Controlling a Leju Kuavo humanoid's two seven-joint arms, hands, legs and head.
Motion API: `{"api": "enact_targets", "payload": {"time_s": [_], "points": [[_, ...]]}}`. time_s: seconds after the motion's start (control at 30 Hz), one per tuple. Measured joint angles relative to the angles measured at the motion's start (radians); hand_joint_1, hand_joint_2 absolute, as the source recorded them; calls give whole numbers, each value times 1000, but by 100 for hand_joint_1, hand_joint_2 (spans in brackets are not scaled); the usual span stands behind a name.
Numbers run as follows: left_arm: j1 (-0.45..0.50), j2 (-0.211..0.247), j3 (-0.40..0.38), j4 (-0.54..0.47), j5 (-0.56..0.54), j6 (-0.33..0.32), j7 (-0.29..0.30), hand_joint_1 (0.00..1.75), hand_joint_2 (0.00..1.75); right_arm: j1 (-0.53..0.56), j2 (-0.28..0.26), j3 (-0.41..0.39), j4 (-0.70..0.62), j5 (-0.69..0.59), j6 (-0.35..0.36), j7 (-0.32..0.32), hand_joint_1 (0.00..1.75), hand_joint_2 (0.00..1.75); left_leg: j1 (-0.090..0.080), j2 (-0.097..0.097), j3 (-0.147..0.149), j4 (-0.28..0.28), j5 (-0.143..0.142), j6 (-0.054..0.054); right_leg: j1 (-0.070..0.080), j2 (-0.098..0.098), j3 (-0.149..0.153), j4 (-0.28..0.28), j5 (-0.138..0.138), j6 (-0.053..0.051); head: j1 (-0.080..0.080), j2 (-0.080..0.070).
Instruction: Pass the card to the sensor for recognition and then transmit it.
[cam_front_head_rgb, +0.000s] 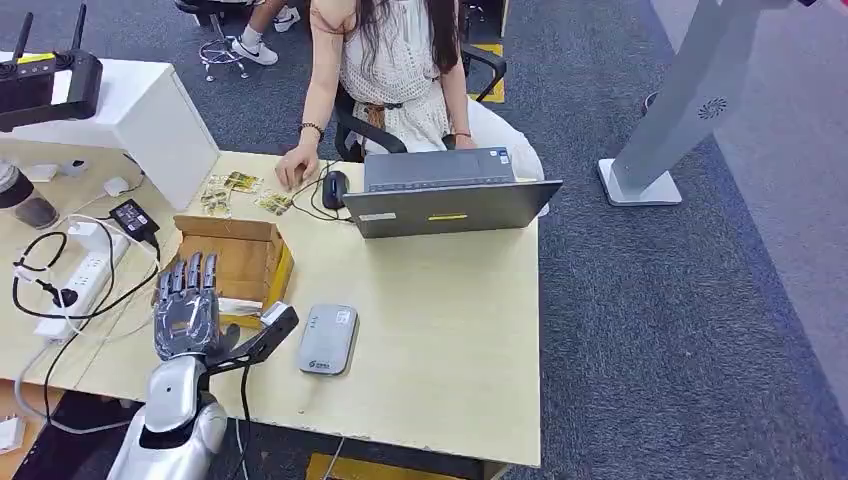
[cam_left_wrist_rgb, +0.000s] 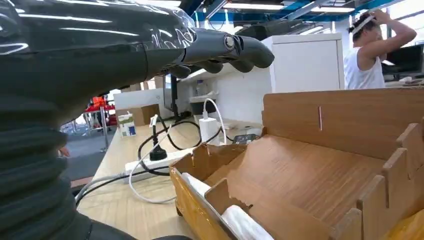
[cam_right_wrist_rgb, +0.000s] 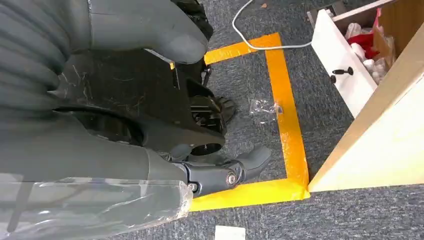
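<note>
My left hand (cam_front_head_rgb: 188, 310) hovers flat over the near end of an open cardboard box (cam_front_head_rgb: 235, 250), fingers stretched out and thumb spread toward the sensor, holding nothing. White cards (cam_front_head_rgb: 238, 306) lie in the box's front slot, just beyond the hand. The left wrist view looks into the box (cam_left_wrist_rgb: 320, 170), with the white cards (cam_left_wrist_rgb: 240, 222) along its near wall and my dark fingers (cam_left_wrist_rgb: 225, 47) above it. The sensor (cam_front_head_rgb: 328, 339), a flat grey reader, lies on the desk right of the hand. My right hand (cam_right_wrist_rgb: 115, 155) hangs by the floor beside the desk, empty, fingers (cam_right_wrist_rgb: 210, 176) loosely extended.
A person (cam_front_head_rgb: 400, 60) sits across the desk behind a grey laptop (cam_front_head_rgb: 450, 195), one hand near a mouse (cam_front_head_rgb: 335, 187). A power strip (cam_front_head_rgb: 85, 275) with black cables lies to the left, and a white cabinet (cam_front_head_rgb: 150, 120) stands at the back left. Yellow floor tape (cam_right_wrist_rgb: 285, 115) runs by the desk.
</note>
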Motion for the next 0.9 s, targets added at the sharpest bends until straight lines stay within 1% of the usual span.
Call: {"api": "enact_targets", "payload": {"time_s": [0.47, 0.83, 0.87, 0.9], "points": [[-4, 0, 0, 51, 0, 20, -8, 0, 175, 0, 0, 0, 0, 14, 2, 3, 0, 175, 0, 0, 0, 0, 0, 0, 0, 0, 0, 0, 0, 0, 0, 0], [-4, -2, 0, 85, 0, 23, -8, 0, 175, 0, 0, 0, 0, 16, 2, 3, 0, 175, 0, 0, 0, 0, 0, 0, 0, 0, 0, 0, 0, 0, 0, 0], [-4, -3, 0, 88, 0, 23, -8, 175, 175, 0, 0, 0, 0, 16, 2, 3, 0, 175, 0, 0, 0, 0, 0, 0, 0, 0, 0, 0, 0, 0, 0, 0], [-3, -4, 0, 90, 0, 23, -9, 175, 175, 0, 0, 0, 0, 16, 2, 3, 0, 175, 0, 0, 0, 0, 0, 0, 0, 0, 0, 0, 0, 0, 0, 0]]}}
